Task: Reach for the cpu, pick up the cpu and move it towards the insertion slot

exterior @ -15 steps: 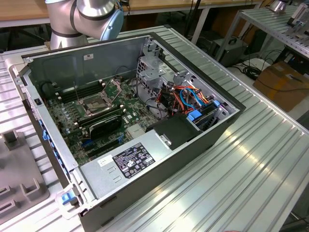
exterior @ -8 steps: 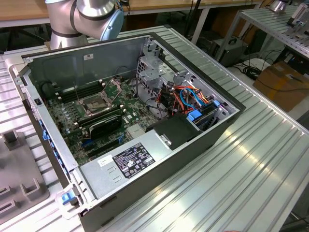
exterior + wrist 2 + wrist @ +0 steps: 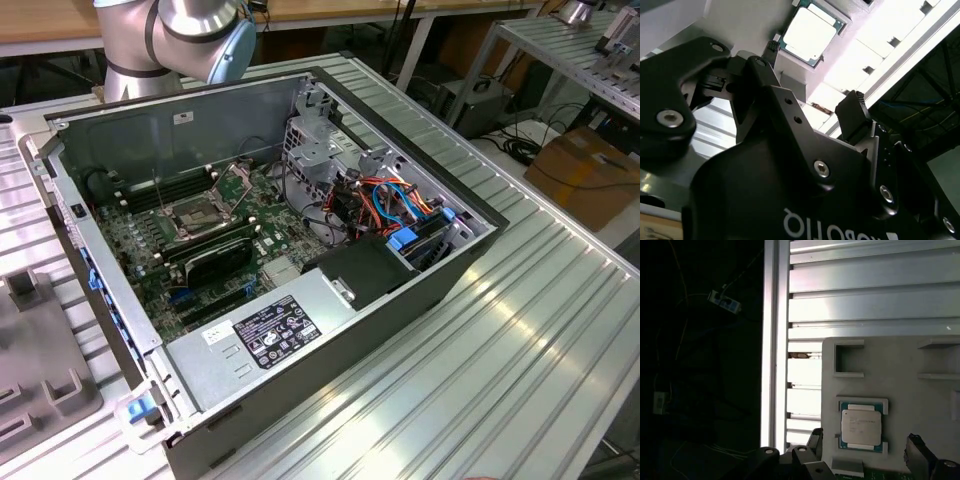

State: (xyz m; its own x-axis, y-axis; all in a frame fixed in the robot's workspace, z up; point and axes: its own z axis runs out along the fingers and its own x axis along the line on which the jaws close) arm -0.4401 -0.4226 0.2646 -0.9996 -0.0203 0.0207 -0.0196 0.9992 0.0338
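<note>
Cpu (image 3: 861, 427), pale metal lid up, lies flat in a shallow recess of a grey holder (image 3: 900, 365) resting on the slatted aluminium surface (image 3: 865, 300). Raised lips at the recess corners seem meant to keep it square and in a known spot for pickup. In the first wrist view the gripper (image 3: 864, 436) hangs over it with its fingers (image 3: 914, 447) spread wide, one to each side of the chip, pinching nothing and apart from it. I judge the reach is under way and the grasp not yet made. In the exterior view the insertion slot (image 3: 197, 215) sits on the motherboard inside the open computer case (image 3: 330, 300), its hinged steel plate (image 3: 237, 180) tipped up so the socket is open from above. Memory slots (image 3: 150, 195), a black expansion card (image 3: 218, 262) and the case walls crowd round it. The robot arm (image 3: 180, 35) stands beyond the case's far wall.
</note>
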